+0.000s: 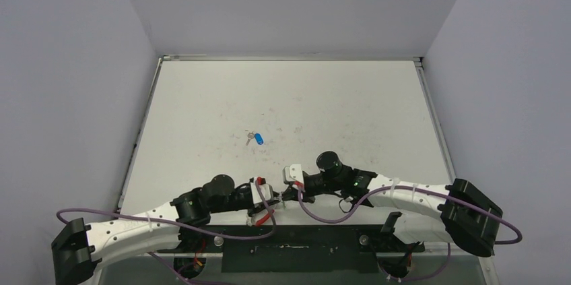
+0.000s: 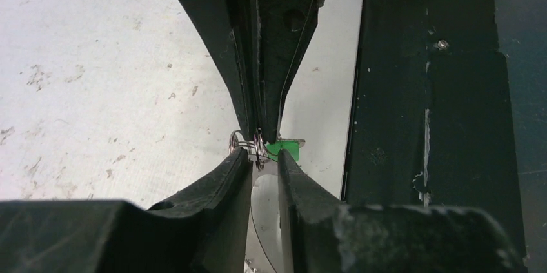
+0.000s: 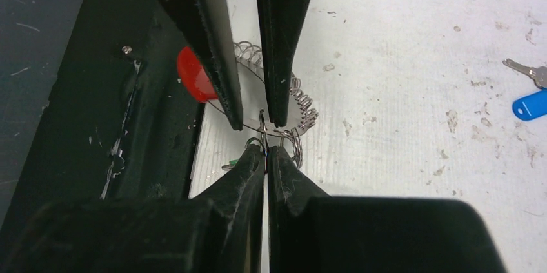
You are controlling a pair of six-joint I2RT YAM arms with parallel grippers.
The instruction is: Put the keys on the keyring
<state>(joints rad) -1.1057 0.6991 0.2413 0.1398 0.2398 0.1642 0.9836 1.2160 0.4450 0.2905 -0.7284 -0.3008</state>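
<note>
Low over the table's near edge, both grippers meet tip to tip. My right gripper (image 3: 266, 150) is shut on a thin wire loop of the keyring (image 3: 303, 102), whose silvery coil and red sleeve (image 3: 193, 79) lie just beyond. My left gripper (image 2: 264, 157) faces it with its jaws a little apart, and the ring's wire (image 2: 242, 141) sits at their tips. The green-headed key (image 2: 284, 150) hangs at that meeting point, partly hidden by the right gripper's fingers (image 2: 271, 60). The blue-headed key (image 1: 258, 139) lies loose on the table farther out, also visible as the blue key (image 3: 530, 105) at the right edge.
The black base plate (image 2: 426, 124) runs along the table's near edge right beside the grippers. The white table (image 1: 303, 96) is scuffed and walled on three sides. Purple cables (image 1: 323, 214) loop off both arms near the bases.
</note>
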